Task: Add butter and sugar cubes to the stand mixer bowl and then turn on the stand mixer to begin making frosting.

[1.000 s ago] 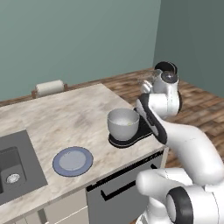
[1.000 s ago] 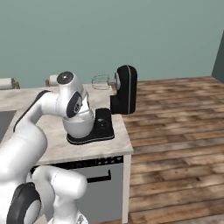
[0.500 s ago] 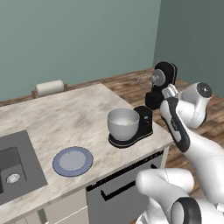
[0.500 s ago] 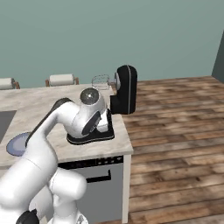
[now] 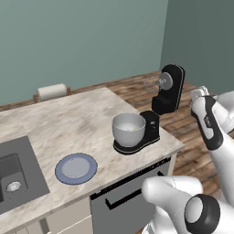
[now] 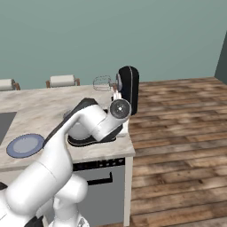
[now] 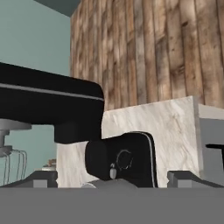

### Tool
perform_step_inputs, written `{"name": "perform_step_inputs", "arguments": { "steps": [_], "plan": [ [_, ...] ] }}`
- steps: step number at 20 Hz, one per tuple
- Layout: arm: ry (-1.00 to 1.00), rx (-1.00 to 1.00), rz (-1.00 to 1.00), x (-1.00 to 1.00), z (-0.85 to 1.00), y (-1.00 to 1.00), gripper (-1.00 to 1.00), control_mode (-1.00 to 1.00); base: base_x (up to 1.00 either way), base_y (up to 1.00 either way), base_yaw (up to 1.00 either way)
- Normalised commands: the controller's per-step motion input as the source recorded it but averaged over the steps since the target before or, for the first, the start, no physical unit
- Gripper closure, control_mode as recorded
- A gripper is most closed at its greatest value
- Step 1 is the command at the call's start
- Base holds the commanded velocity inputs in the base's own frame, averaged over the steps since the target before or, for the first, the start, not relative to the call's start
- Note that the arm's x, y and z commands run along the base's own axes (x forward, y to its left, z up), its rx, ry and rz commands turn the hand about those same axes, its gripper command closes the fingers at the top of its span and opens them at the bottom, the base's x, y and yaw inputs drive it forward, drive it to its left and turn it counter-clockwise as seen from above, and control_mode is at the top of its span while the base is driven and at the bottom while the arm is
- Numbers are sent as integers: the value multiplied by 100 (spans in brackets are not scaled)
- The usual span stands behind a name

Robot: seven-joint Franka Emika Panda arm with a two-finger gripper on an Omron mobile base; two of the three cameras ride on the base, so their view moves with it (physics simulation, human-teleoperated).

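Note:
The black stand mixer (image 5: 161, 107) stands at the counter's right end with its head tilted up and the whisk (image 5: 152, 84) in the air. On its base sits the stand mixer bowl (image 5: 129, 130), where a small yellow patch, the butter (image 5: 133, 129), shows inside. The sugar cubes are hidden. My gripper (image 7: 113, 180) is open and empty, off the counter's right edge beside the mixer (image 7: 122, 159). It faces the dial on the mixer's column. The mixer's head (image 6: 128, 84) shows behind my arm.
An empty blue-grey plate (image 5: 76, 167) lies near the counter's front edge, and a sink (image 5: 13, 179) is at the far left. A paper towel roll (image 5: 51, 91) stands behind the counter. Wooden floor lies to the right, past the counter's edge.
My arm has swung from in front of the mixer out to the right, past the counter's end. The gripper has stayed open. Mixer, bowl and plate have not moved.

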Motion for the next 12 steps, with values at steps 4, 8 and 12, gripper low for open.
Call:
{"name": "perform_step_inputs", "arguments": {
  "steps": [4,8,12],
  "plan": [
    [-2,10,0,0,0,-54,-100,-100,0,0,0],
    [0,7,0,3,0,-45,-100,-100,0,0,0],
    [0,5,0,16,0,-24,-100,-100,0,0,0]
  ]
}}
